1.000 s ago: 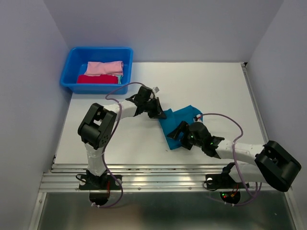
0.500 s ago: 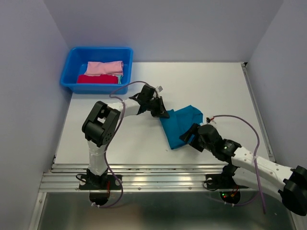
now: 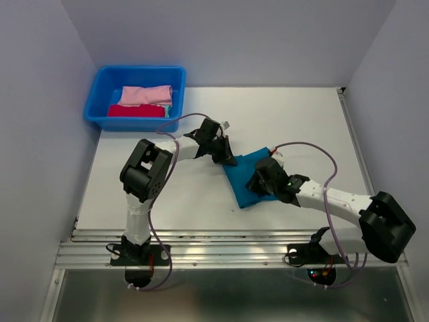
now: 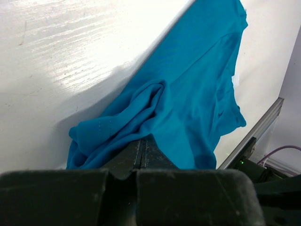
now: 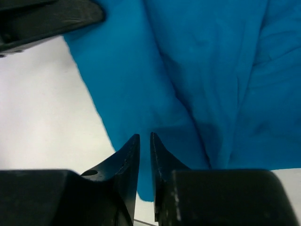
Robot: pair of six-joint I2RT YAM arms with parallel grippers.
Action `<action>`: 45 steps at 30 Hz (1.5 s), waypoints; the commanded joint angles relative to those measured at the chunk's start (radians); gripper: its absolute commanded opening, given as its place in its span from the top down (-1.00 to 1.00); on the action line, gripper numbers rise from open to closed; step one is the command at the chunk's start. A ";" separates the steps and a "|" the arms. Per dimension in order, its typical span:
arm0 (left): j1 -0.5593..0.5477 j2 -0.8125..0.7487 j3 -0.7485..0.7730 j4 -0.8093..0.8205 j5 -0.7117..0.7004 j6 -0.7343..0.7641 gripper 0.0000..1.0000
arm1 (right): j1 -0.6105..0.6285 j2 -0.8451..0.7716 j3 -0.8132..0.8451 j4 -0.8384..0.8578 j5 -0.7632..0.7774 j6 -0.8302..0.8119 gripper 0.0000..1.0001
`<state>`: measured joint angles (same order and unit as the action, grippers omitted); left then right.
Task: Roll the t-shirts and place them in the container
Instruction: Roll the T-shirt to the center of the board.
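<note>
A teal-blue t-shirt (image 3: 249,176) lies crumpled and partly folded on the white table, right of centre. My left gripper (image 3: 226,159) sits at the shirt's upper-left corner, and in the left wrist view the left gripper (image 4: 143,140) is shut with a bunched fold of the t-shirt (image 4: 188,94) gathered at its tips. My right gripper (image 3: 258,180) hovers over the shirt's middle. In the right wrist view the right gripper (image 5: 145,136) is nearly closed, a thin gap left, just over the t-shirt (image 5: 202,70) near its left edge. Pink (image 3: 146,94) and red (image 3: 136,111) t-shirts lie folded in the tub.
A bright-blue plastic tub (image 3: 94,111) stands at the back left of the table. A metal rail (image 3: 221,251) runs along the near edge by both arm bases. Grey walls close in left, right and behind. The left gripper's fingers (image 5: 47,19) show in the right wrist view's corner.
My right gripper moved a little over the shirt and narrowed from wide open to almost closed. The left gripper shifted slightly and kept its hold on the corner.
</note>
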<state>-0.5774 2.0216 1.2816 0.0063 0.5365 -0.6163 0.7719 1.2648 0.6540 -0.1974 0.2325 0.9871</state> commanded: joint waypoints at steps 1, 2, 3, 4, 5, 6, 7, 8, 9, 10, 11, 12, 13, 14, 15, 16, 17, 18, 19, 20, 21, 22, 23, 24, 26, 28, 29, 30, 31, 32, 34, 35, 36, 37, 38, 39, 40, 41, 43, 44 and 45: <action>-0.007 -0.058 0.032 -0.077 -0.032 0.061 1.00 | 0.001 0.065 0.009 0.019 0.028 0.016 0.61; -0.006 -0.061 0.028 -0.084 -0.041 0.067 1.00 | 0.001 0.080 0.001 0.024 0.024 0.022 0.61; -0.007 -0.063 0.027 -0.092 -0.050 0.079 1.00 | 0.001 0.109 -0.026 0.044 0.022 0.030 0.66; -0.006 -0.063 0.024 -0.103 -0.058 0.085 1.00 | 0.001 0.119 -0.048 0.071 0.012 0.035 0.67; -0.006 -0.066 0.010 -0.115 -0.066 0.089 1.00 | 0.001 0.122 -0.072 0.100 -0.001 0.035 0.68; -0.004 -0.083 -0.007 -0.115 -0.091 0.083 1.00 | 0.001 0.122 -0.097 0.157 -0.007 0.036 0.68; -0.002 -0.095 -0.052 -0.100 -0.114 0.079 1.00 | 0.001 0.122 -0.135 0.176 -0.009 0.036 0.68; -0.001 -0.109 -0.076 -0.091 -0.121 0.076 1.00 | 0.001 0.122 -0.143 0.177 -0.001 0.039 0.67; 0.001 -0.139 -0.097 -0.083 -0.127 0.075 1.00 | 0.001 0.122 -0.148 0.177 0.001 0.035 0.68; 0.001 -0.155 -0.119 -0.068 -0.135 0.075 1.00 | 0.001 0.122 -0.152 0.184 0.001 0.024 0.67; 0.002 -0.168 -0.143 -0.068 -0.147 0.075 1.00 | 0.001 0.120 -0.160 0.187 -0.008 0.013 0.67; 0.004 -0.181 -0.151 -0.069 -0.150 0.076 1.00 | 0.001 0.117 -0.159 0.185 -0.015 -0.002 0.66; 0.004 -0.210 -0.157 -0.071 -0.153 0.081 1.00 | 0.001 0.104 -0.154 0.187 -0.021 -0.014 0.65; 0.004 -0.225 -0.160 -0.075 -0.170 0.095 1.00 | 0.013 0.094 -0.146 0.185 -0.013 -0.034 0.63; 0.005 -0.256 -0.156 -0.084 -0.184 0.101 1.00 | 0.013 0.085 -0.137 0.176 -0.007 -0.042 0.63; 0.004 -0.270 -0.143 -0.112 -0.196 0.118 1.00 | 0.013 0.065 -0.126 0.161 -0.002 -0.059 0.62; 0.005 -0.282 -0.134 -0.129 -0.214 0.127 1.00 | 0.013 0.056 -0.110 0.139 0.010 -0.065 0.61; 0.005 -0.300 -0.125 -0.144 -0.225 0.138 1.00 | 0.026 0.045 -0.081 0.101 0.031 -0.070 0.61; 0.005 -0.307 -0.111 -0.164 -0.233 0.145 1.00 | 0.026 0.035 -0.065 0.083 0.040 -0.076 0.59; 0.005 -0.313 -0.082 -0.199 -0.239 0.156 1.00 | 0.035 0.015 -0.050 0.067 0.048 -0.083 0.57; 0.004 -0.319 -0.070 -0.212 -0.247 0.173 1.00 | 0.035 0.005 -0.038 0.053 0.056 -0.087 0.55; 0.005 -0.328 -0.058 -0.229 -0.256 0.179 0.96 | 0.035 -0.001 -0.010 0.027 0.059 -0.093 0.54; 0.007 -0.333 -0.035 -0.259 -0.266 0.187 0.95 | 0.035 -0.008 0.004 0.013 0.065 -0.096 0.53; 0.005 -0.340 -0.028 -0.267 -0.267 0.203 0.96 | 0.035 -0.007 0.018 -0.009 0.079 -0.097 0.53; 0.007 -0.347 -0.012 -0.295 -0.262 0.217 1.00 | 0.035 0.004 0.058 -0.028 0.093 -0.105 0.52; 0.005 -0.353 -0.021 -0.302 -0.241 0.222 1.00 | 0.035 0.040 0.105 -0.074 0.110 -0.107 0.52; 0.005 -0.359 -0.033 -0.299 -0.222 0.217 1.00 | 0.035 0.053 0.116 -0.088 0.119 -0.100 0.52; 0.004 -0.365 -0.045 -0.293 -0.214 0.211 1.00 | 0.035 0.064 0.124 -0.100 0.128 -0.099 0.52; 0.005 -0.380 -0.059 -0.283 -0.211 0.204 1.00 | 0.035 0.076 0.128 -0.115 0.129 -0.088 0.52; 0.005 -0.386 -0.086 -0.278 -0.213 0.202 1.00 | 0.035 0.077 0.131 -0.122 0.134 -0.081 0.52; 0.004 -0.396 -0.111 -0.270 -0.225 0.196 1.00 | 0.035 0.076 0.124 -0.123 0.137 -0.074 0.52; 0.005 -0.394 -0.129 -0.263 -0.225 0.191 1.00 | 0.035 0.073 0.118 -0.125 0.140 -0.073 0.51; 0.005 -0.380 -0.133 -0.262 -0.221 0.191 1.00 | 0.035 0.071 0.115 -0.128 0.146 -0.070 0.50; 0.005 -0.368 -0.136 -0.261 -0.214 0.193 1.00 | 0.035 0.070 0.113 -0.132 0.148 -0.070 0.49; 0.005 -0.357 -0.137 -0.250 -0.202 0.193 1.00 | 0.035 0.070 0.111 -0.137 0.154 -0.068 0.49; 0.004 -0.327 -0.140 -0.241 -0.170 0.200 1.00 | 0.035 0.070 0.108 -0.148 0.166 -0.067 0.49; 0.005 -0.308 -0.143 -0.224 -0.159 0.205 1.00 | 0.035 0.070 0.108 -0.157 0.177 -0.061 0.49; 0.005 -0.291 -0.145 -0.224 -0.174 0.202 1.00 | 0.035 0.068 0.110 -0.168 0.188 -0.056 0.48; 0.005 -0.247 -0.148 -0.220 -0.185 0.201 1.00 | 0.035 0.064 0.110 -0.180 0.212 -0.056 0.47; 0.005 -0.238 -0.156 -0.203 -0.190 0.194 1.00 | 0.035 0.062 0.107 -0.180 0.215 -0.056 0.48; 0.004 -0.230 -0.163 -0.198 -0.193 0.191 1.00 | 0.035 0.070 0.105 -0.178 0.223 -0.057 0.48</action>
<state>-0.5743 1.7531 1.1484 -0.2218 0.3401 -0.4313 0.8001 1.3380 0.7563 -0.3473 0.3836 0.9192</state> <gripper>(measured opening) 0.026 0.262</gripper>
